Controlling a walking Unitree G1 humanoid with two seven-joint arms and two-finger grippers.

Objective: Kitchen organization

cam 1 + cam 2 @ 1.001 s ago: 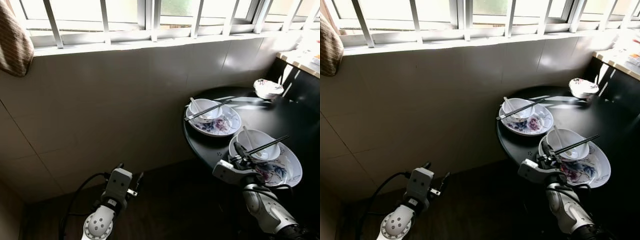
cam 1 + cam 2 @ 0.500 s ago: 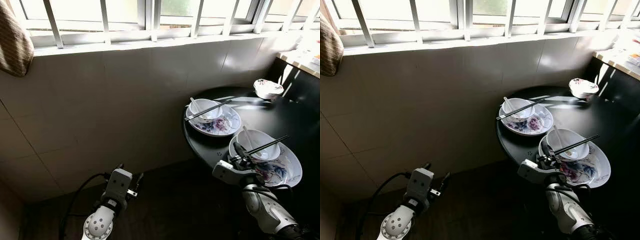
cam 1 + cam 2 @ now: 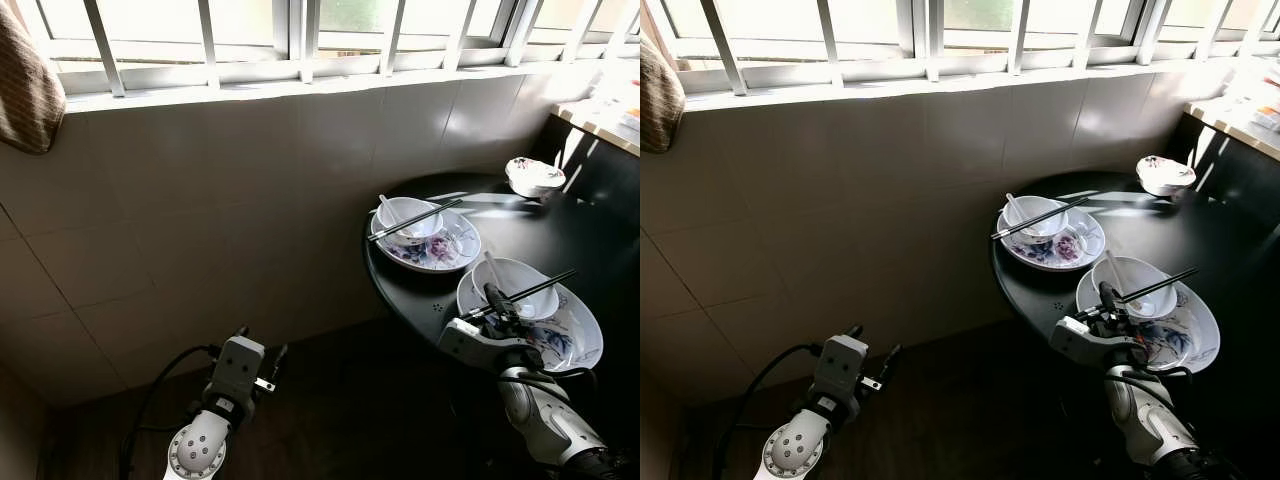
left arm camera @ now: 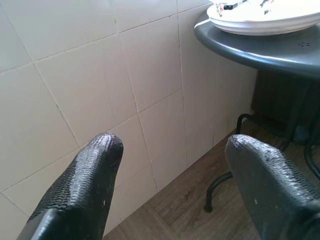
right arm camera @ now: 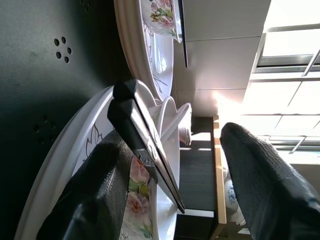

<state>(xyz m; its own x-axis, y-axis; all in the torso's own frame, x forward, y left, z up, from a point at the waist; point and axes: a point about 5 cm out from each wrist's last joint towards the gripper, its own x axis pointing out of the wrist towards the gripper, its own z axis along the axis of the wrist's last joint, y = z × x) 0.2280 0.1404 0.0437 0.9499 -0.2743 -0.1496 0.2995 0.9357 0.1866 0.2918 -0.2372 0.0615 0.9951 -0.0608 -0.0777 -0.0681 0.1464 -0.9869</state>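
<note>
On the round black table [image 3: 430,290], the near floral plate [image 3: 578,345] carries a white bowl [image 3: 527,272] with a spoon [image 3: 492,268] and black chopsticks [image 3: 527,292] across its rim. My right gripper [image 3: 497,300] is open at this plate's left rim. In the right wrist view, the chopsticks' ends [image 5: 145,150] lie between the gripper's [image 5: 177,137] two fingers. The far plate [image 3: 457,250] holds another bowl [image 3: 408,214] with chopsticks [image 3: 418,219]. My left gripper [image 3: 262,345] hangs open, beside the table at about the height of its top; in the left wrist view, the gripper [image 4: 172,142] faces the tiled wall.
A small patterned bowl [image 3: 533,176] sits at the table's far edge. A tiled wall [image 3: 200,200] under a barred window runs along the left. A pale counter [image 3: 605,118] stands at the far right. The table's metal legs [image 4: 220,185] rest on the wood floor.
My right gripper has shifted a little to the right, closer to the near bowl and the chopsticks' ends. The left arm has not moved.
</note>
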